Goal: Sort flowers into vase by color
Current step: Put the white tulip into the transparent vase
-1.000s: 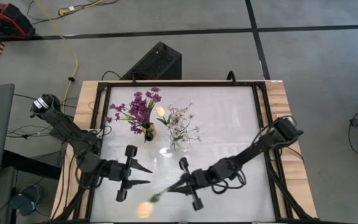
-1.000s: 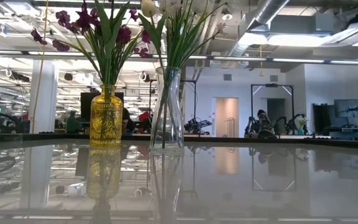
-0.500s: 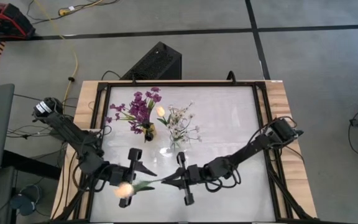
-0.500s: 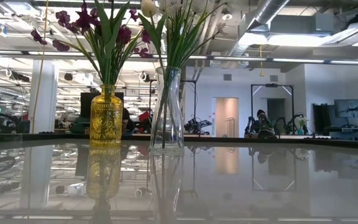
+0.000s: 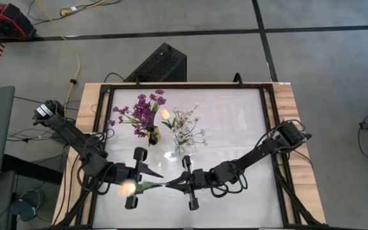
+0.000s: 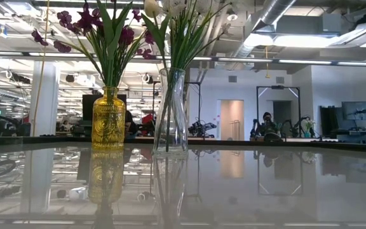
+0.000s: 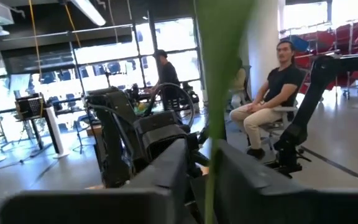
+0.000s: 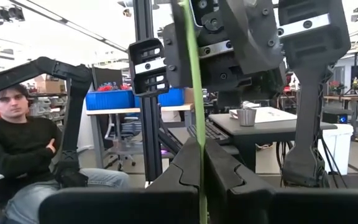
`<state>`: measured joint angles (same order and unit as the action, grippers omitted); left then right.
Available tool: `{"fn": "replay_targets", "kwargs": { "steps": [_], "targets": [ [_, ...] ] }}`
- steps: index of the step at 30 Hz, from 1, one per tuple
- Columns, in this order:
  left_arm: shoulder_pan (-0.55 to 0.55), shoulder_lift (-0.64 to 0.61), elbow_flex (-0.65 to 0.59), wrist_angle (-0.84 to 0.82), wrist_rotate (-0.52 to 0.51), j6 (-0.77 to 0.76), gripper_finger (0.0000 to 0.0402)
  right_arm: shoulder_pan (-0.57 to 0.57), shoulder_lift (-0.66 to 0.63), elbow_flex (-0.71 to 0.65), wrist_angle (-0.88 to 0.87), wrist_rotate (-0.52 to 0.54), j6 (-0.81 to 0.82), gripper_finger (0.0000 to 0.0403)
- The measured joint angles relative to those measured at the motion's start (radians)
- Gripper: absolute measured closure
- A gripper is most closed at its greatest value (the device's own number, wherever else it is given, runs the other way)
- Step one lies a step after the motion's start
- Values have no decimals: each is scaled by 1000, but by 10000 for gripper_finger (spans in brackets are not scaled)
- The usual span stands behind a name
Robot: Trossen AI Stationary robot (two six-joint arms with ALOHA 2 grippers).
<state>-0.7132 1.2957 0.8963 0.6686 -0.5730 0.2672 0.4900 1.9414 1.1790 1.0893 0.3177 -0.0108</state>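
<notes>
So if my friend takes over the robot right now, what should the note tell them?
Right gripper: shut on the tulip's stem.
Left gripper: around the same stem near the orange bud; can't tell whether it grips.
Done: purple flowers in the yellow vase; white sprigs and one pale tulip in the clear vase.
Left: finish the handover, then probably put this tulip in the clear vase.
</notes>
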Motion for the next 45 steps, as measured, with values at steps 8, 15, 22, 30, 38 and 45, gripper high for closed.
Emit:
{"fn": "replay_targets", "kwargs": {
  "steps": [8, 15, 22, 30, 38, 45],
  "targets": [
    [-16, -5, 0, -20, -18, -2, 399, 11, 0, 0, -17, -1, 8, 268],
    [-76, -88, 2, -200, -87, -73, 401, 75, -116, 0, -425, -4, -9, 157],
    [-136, -86, 1, -565, -213, -360, 401, 151, -250, -26, -1039, 75, 290, 128],
    [-110, 164, 0, -296, -320, -277, 401, 88, -238, -265, -923, 413, 436, 128],
    [4, 204, -1, -65, -337, 31, 401, -131, -167, -474, -404, 293, 265, 127],
    [66, 80, -1, -76, -330, 144, 401, -252, -142, -541, -159, 147, 157, 127]
  ]
}}
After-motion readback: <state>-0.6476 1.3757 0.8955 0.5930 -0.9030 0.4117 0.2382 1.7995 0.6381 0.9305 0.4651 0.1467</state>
